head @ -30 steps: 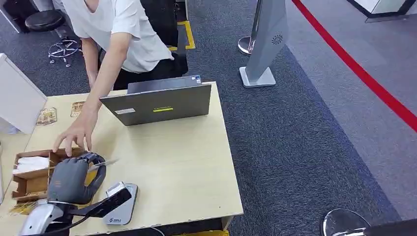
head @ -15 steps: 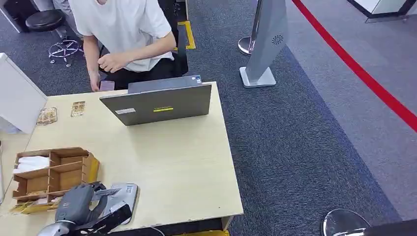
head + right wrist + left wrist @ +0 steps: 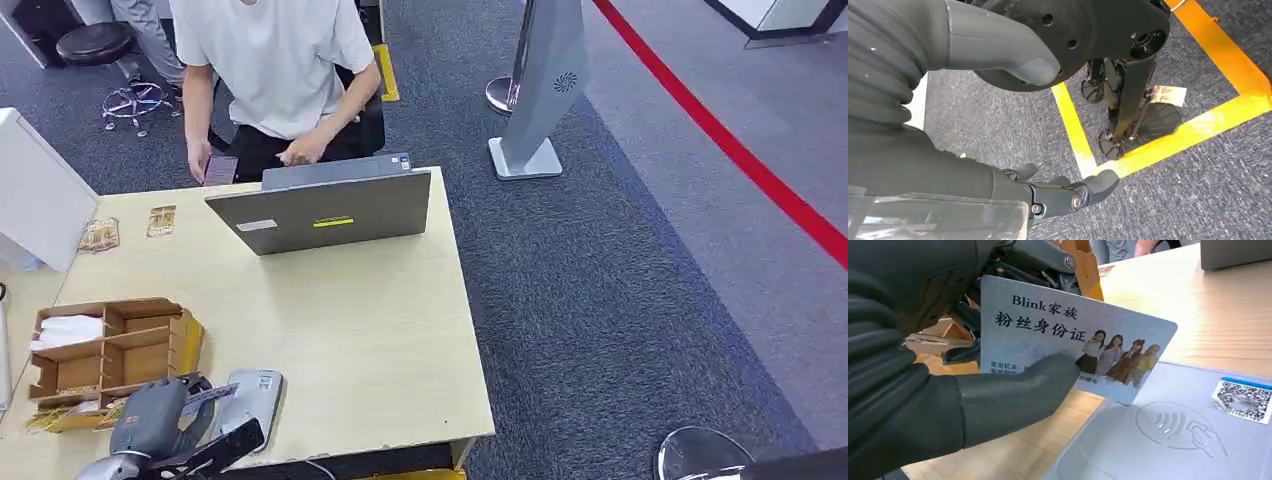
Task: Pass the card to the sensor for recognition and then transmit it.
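Left hand point(image 3: 923, 390) pinches the card point(image 3: 1068, 340) just above the sensor point(image 3: 1168, 440); thin thumb grip, it might slip. Right hand point(image 3: 998, 185) hangs loosely open.

We are seeing bare counter point(image 3: 370, 330) lying open right of the sensor point(image 3: 250, 400); the cardboard organizer point(image 3: 110, 350) is crowding its left, and the laptop point(image 3: 325, 210) is walling off the far edge.

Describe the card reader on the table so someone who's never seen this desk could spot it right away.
Start at the light wooden table with the grey laptop at its far side. Along the near edge, beside the brown cardboard organizer, lies the card reader, just under the card that the left hand holds. It is a flat grey pad with a contactless wave symbol and a QR sticker.
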You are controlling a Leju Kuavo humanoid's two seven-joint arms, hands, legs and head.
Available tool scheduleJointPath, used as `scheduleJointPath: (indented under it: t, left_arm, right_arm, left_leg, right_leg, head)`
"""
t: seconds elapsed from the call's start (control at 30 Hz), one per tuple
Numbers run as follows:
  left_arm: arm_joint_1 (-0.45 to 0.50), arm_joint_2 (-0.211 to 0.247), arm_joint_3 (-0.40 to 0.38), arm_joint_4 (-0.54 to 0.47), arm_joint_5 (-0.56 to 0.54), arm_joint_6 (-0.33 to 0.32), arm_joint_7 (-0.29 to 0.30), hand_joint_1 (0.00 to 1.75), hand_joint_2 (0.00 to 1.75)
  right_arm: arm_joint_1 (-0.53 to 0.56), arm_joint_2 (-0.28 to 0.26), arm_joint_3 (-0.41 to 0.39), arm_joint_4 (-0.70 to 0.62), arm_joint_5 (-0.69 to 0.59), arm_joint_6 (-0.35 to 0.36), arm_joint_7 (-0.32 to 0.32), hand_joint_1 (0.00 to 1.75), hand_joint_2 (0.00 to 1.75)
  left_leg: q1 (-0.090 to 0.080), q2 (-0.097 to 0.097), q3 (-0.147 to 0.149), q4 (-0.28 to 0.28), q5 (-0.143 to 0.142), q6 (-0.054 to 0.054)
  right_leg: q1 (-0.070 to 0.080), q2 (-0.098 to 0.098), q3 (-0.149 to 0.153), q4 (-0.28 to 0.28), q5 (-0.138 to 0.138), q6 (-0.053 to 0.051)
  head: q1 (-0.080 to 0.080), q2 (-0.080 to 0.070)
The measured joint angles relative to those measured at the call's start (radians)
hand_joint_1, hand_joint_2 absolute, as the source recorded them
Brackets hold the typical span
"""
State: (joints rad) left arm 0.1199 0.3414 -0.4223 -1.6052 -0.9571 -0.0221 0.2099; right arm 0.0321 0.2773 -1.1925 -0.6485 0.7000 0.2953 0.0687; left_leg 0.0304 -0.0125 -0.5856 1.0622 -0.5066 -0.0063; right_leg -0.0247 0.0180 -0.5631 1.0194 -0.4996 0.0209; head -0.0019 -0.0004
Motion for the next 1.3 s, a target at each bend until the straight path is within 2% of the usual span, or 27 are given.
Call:
scheduleJointPath:
  t: [0.07, 0.2, 0.23, 0.37, 0.47, 0.53, 0.7, 0.93, 1.07, 1.1, 1.3]
  left_arm:
    - [0.000, 0.000, 0.000, -0.001, -0.019, 0.038, -0.016, 1.75, 1.75]
    - [-0.002, 0.000, 0.007, -0.018, -0.039, 0.064, -0.031, 1.75, 1.75]
    - [-0.002, 0.000, 0.010, -0.026, -0.052, 0.090, -0.047, 1.75, 1.75]
    - [-0.027, -0.002, 0.040, -0.123, -0.119, 0.277, -0.138, 1.75, 1.75]
    - [-0.099, -0.002, 0.077, -0.210, -0.147, 0.315, -0.160, 1.75, 1.75]
    - [-0.164, -0.001, 0.106, -0.248, -0.162, 0.300, -0.158, 1.75, 1.75]
    - [-0.377, 0.010, 0.132, -0.237, -0.213, 0.184, -0.103, 1.75, 1.75]
    - [-0.630, 0.032, 0.121, -0.027, -0.290, 0.064, -0.041, 1.75, 1.75]
    - [-0.701, 0.037, 0.111, 0.100, -0.291, 0.053, -0.032, 1.75, 1.75]
    - [-0.712, 0.039, 0.109, 0.123, -0.291, 0.054, -0.032, 0.00, 1.75]
    - [-0.715, 0.053, 0.102, 0.173, -0.245, 0.056, -0.038, 0.00, 1.75]
  right_arm:
    - [0.000, 0.000, 0.000, 0.000, 0.001, 0.006, 0.000, 0.00, 1.75]
    - [0.000, 0.000, 0.000, -0.002, 0.002, 0.012, 0.000, 0.00, 1.75]
    - [0.000, 0.000, -0.001, -0.003, 0.003, 0.012, 0.002, 0.00, 1.75]
    - [0.002, 0.002, -0.008, -0.006, 0.021, 0.011, -0.001, 0.00, 1.75]
    - [0.002, 0.003, -0.008, -0.006, 0.042, 0.009, -0.018, 0.00, 1.75]
    - [0.001, 0.003, -0.008, -0.006, 0.051, 0.010, -0.026, 0.00, 1.75]
    - [0.001, 0.006, -0.008, -0.011, 0.073, 0.039, -0.026, 0.00, 1.75]
    - [-0.002, 0.004, -0.006, 0.008, 0.098, 0.023, -0.042, 0.00, 1.75]
    - [-0.007, 0.002, -0.003, 0.040, 0.098, 0.015, -0.053, 0.00, 1.75]
    - [-0.008, 0.001, -0.003, 0.045, 0.098, 0.013, -0.054, 0.00, 1.75]
    - [-0.010, -0.003, -0.002, 0.068, 0.095, 0.003, -0.052, 0.00, 1.75]
  left_leg:
    - [0.000, 0.000, 0.000, 0.000, 0.000, 0.000]
    - [0.000, 0.000, 0.000, 0.000, 0.001, 0.000]
    - [0.000, 0.000, 0.000, 0.000, 0.001, 0.000]
    - [0.000, -0.001, -0.001, 0.000, 0.001, 0.000]
    - [0.000, -0.002, -0.001, 0.000, 0.001, 0.000]
    - [0.000, -0.002, -0.001, 0.000, 0.002, 0.001]
    - [0.000, -0.003, -0.001, 0.000, 0.004, 0.000]
    - [0.000, -0.002, -0.001, 0.000, 0.005, 0.000]
    - [0.000, -0.001, -0.001, 0.000, 0.005, 0.000]
    - [0.000, -0.001, -0.001, 0.000, 0.005, 0.000]
    - [0.000, 0.001, -0.002, 0.000, 0.004, 0.000]
  right_leg:
    - [0.000, 0.000, 0.000, 0.000, 0.000, 0.000]
    - [0.000, 0.000, 0.000, 0.000, 0.001, 0.000]
    - [0.000, 0.000, -0.001, 0.000, 0.001, 0.000]
    - [0.000, 0.000, -0.002, 0.000, 0.001, 0.000]
    - [0.000, -0.001, -0.001, 0.000, 0.001, 0.000]
    - [0.000, -0.001, -0.001, 0.000, 0.001, 0.000]
    - [0.000, -0.003, -0.001, 0.000, 0.002, 0.000]
    - [0.000, -0.001, -0.001, 0.001, 0.004, -0.001]
    - [0.000, 0.000, -0.002, 0.000, 0.004, -0.001]
    - [0.000, 0.000, -0.002, 0.001, 0.004, -0.001]
    - [0.000, 0.003, -0.003, 0.001, 0.004, -0.001]
  head:
    - [0.000, 0.000]
    - [0.000, 0.000]
    - [0.000, 0.000]
    - [0.000, 0.000]
    - [0.000, 0.000]
    - [0.000, 0.000]
    - [0.000, 0.000]
    - [0.001, 0.000]
    - [0.000, 0.000]
    - [0.001, 0.000]
    - [0.000, 0.000]
